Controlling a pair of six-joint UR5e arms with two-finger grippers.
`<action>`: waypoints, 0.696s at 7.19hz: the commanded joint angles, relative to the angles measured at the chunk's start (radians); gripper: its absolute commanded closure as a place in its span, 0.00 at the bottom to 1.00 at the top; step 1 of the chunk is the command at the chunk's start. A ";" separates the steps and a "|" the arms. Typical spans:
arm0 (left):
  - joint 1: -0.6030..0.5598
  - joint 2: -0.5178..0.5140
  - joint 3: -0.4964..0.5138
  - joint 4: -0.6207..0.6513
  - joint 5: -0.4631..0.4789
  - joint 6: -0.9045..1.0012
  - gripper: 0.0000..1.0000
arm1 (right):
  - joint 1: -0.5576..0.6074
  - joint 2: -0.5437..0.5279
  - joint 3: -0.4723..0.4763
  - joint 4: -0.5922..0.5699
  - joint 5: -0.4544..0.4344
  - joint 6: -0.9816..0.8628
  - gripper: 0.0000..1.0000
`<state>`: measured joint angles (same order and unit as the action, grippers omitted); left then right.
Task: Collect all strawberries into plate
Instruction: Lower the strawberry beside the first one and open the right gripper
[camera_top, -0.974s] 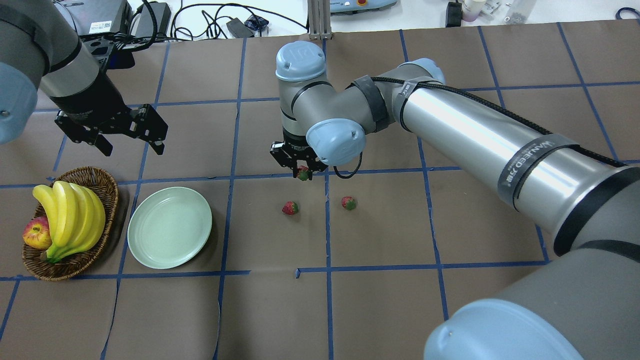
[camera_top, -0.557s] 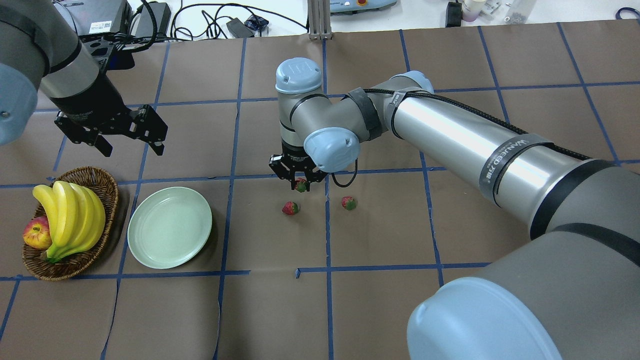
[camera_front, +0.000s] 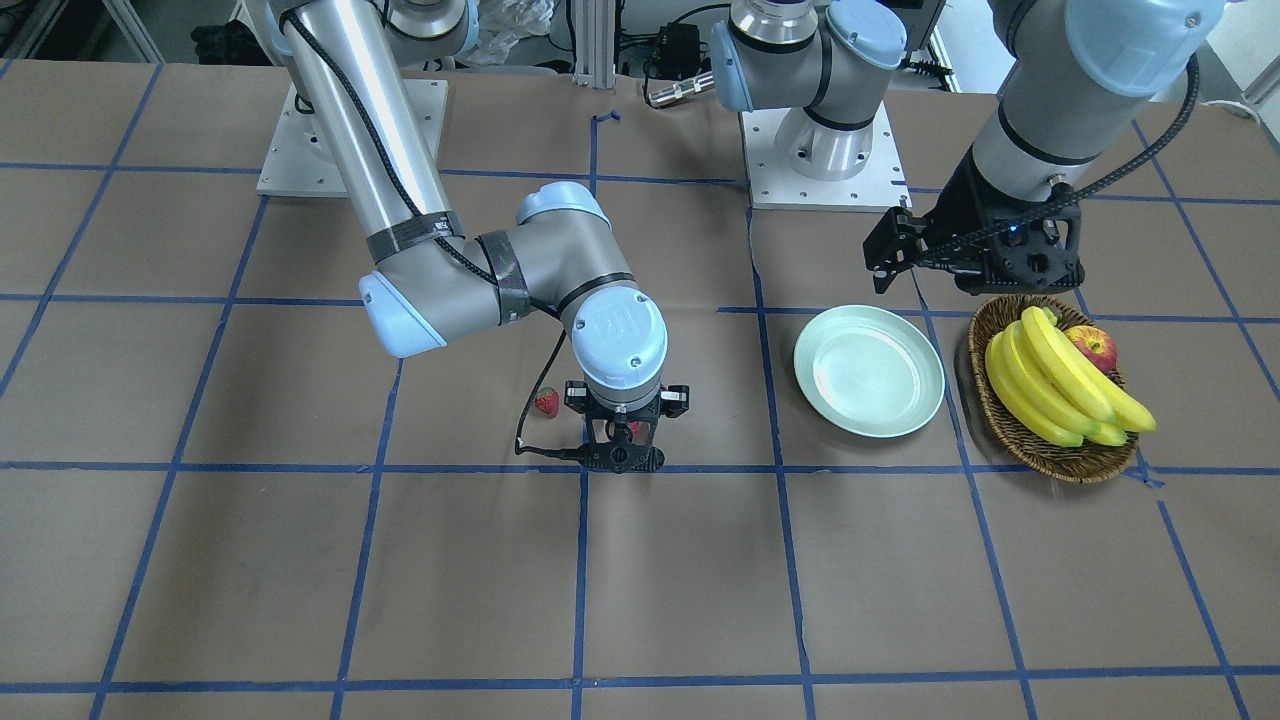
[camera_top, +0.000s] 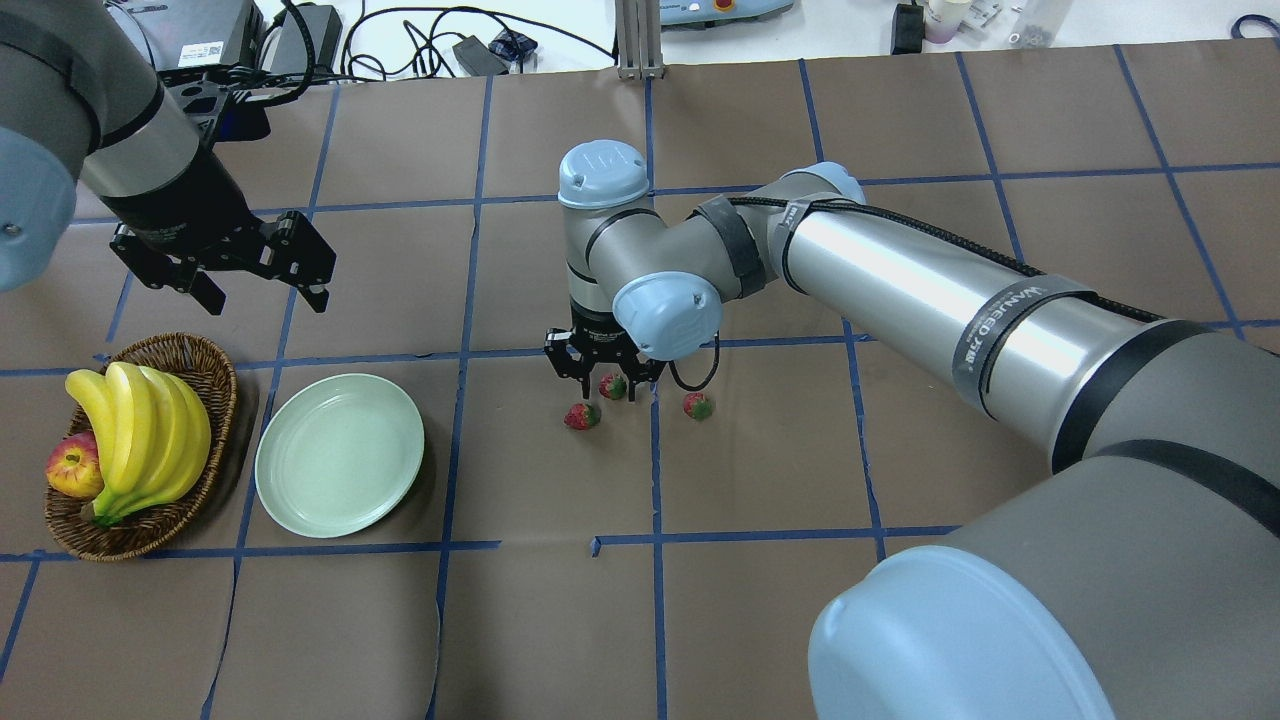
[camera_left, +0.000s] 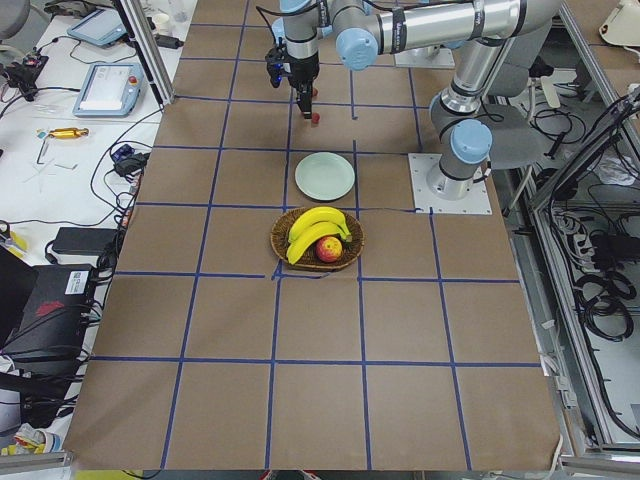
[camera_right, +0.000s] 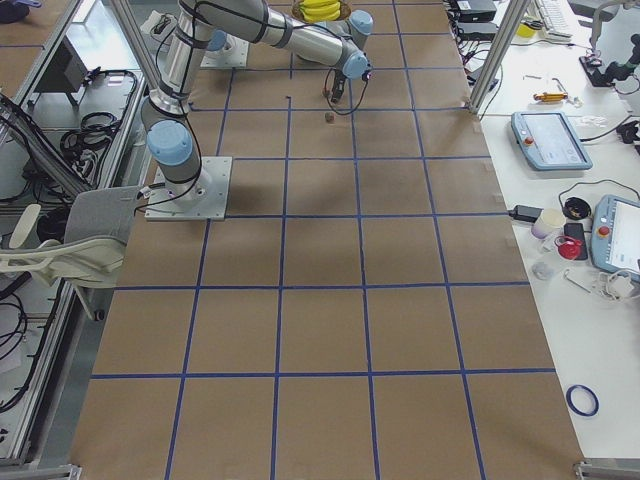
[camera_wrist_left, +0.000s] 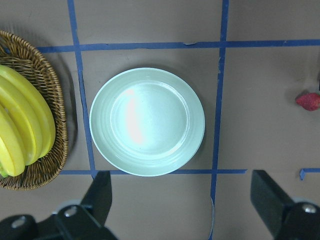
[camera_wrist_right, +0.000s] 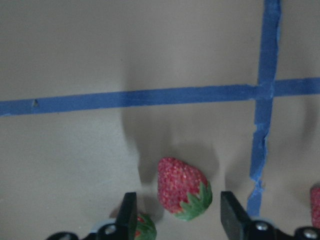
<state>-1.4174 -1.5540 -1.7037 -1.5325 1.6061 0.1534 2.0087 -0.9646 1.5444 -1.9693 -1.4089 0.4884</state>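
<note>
One strawberry (camera_top: 612, 385) sits near the middle of the worktop (camera_top: 550, 620), between the fingers (camera_wrist_right: 127, 212) of the right hand (camera_top: 608, 391). The right wrist view shows those fingers apart, with a gap on each side of the fruit, so the hand is not clamped on it. Its green cap points to the lower right in that view. It rests on the brown paper.

A second strawberry (camera_top: 581, 416) lies just beside it, on the robot's side and slightly to the left. A third strawberry (camera_top: 697, 405) lies a little further off to the right, past a blue tape line (camera_top: 655, 470).

The mint-green plate (camera_top: 339, 455) lies well apart from them, toward the worktop's left end, with nothing on it. Just beside it, nearer that end, a wicker basket (camera_top: 215, 375) holds a bunch of bananas (camera_top: 140, 430) and an apple (camera_top: 72, 467).

The left hand (camera_top: 265, 292) hangs above the worktop on the far side of the plate and basket. Its fingers are spread wide and hold nothing.
</note>
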 joint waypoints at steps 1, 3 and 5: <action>0.000 0.000 -0.001 0.000 0.000 0.000 0.00 | -0.004 -0.019 -0.012 0.004 -0.011 -0.004 0.00; 0.003 0.000 0.001 0.002 0.000 0.002 0.00 | -0.031 -0.132 0.002 0.097 -0.027 -0.034 0.00; 0.003 -0.001 0.004 0.002 0.003 0.003 0.00 | -0.047 -0.148 0.016 0.133 -0.082 -0.181 0.00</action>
<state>-1.4149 -1.5541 -1.7020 -1.5311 1.6068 0.1551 1.9699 -1.0996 1.5496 -1.8570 -1.4667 0.3942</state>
